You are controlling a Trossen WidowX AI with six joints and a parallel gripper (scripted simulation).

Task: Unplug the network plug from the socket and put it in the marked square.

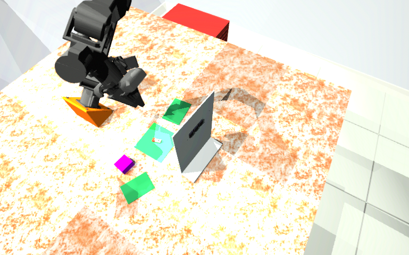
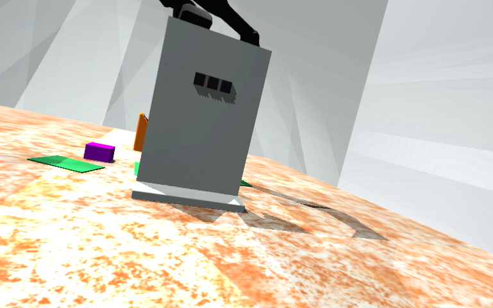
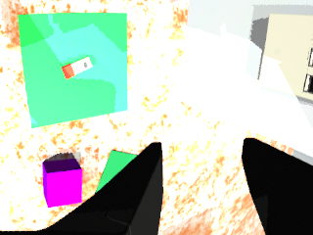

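The small white plug (image 1: 157,139) (image 3: 76,69) with a red end lies flat inside the middle pale green marked square (image 1: 156,153) (image 3: 53,101), in front of the upright grey panel (image 1: 193,142) (image 2: 199,133) (image 3: 288,46). The panel's row of dark sockets (image 1: 196,128) (image 2: 212,83) holds no plug. My gripper (image 1: 138,101) (image 3: 202,190) is open and empty. It hangs in the air behind the square, apart from the plug and the panel. In the exterior view the panel hides the plug.
A purple cube (image 1: 124,163) (image 2: 99,151) (image 3: 63,183) stands near the square. Two darker green squares (image 1: 176,111) (image 1: 136,187) lie on either side of the marked one. An orange object (image 1: 88,110) stands to the left. A red block (image 1: 197,20) sits at the far table edge.
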